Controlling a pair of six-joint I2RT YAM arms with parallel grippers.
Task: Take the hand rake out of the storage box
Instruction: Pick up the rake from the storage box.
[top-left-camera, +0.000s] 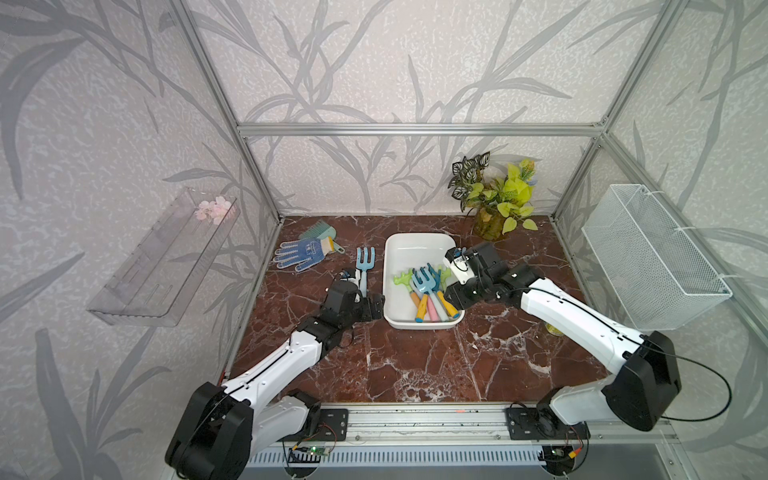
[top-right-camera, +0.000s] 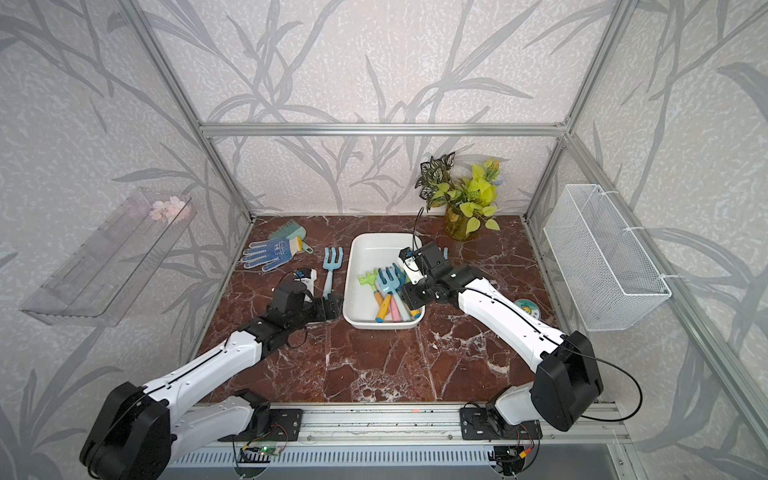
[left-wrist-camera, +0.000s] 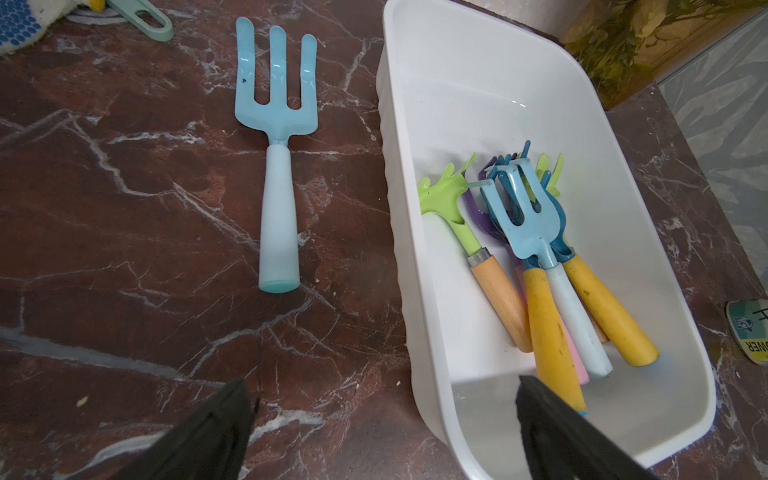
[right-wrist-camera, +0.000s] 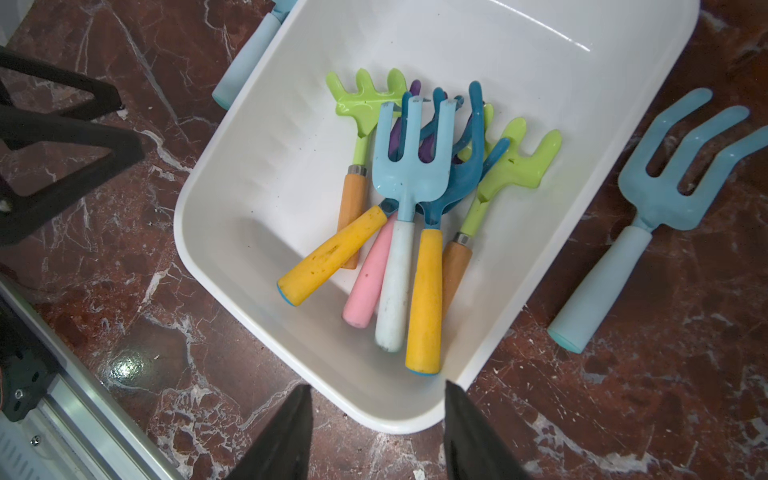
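Marble tabletop (top-left-camera: 415, 365) holds glove (top-left-camera: 297, 251), comb (top-left-camera: 316, 230), plant (top-left-camera: 496, 199) near storage box (top-left-camera: 405, 249).

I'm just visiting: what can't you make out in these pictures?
Purple rake: right wrist view, mostly buried under the blue rakes in the white box.
Round disc: in a top view, mostly behind the right arm; cut off by the edge in the left wrist view; print unreadable.
Comb: in both top views, partly under the glove.
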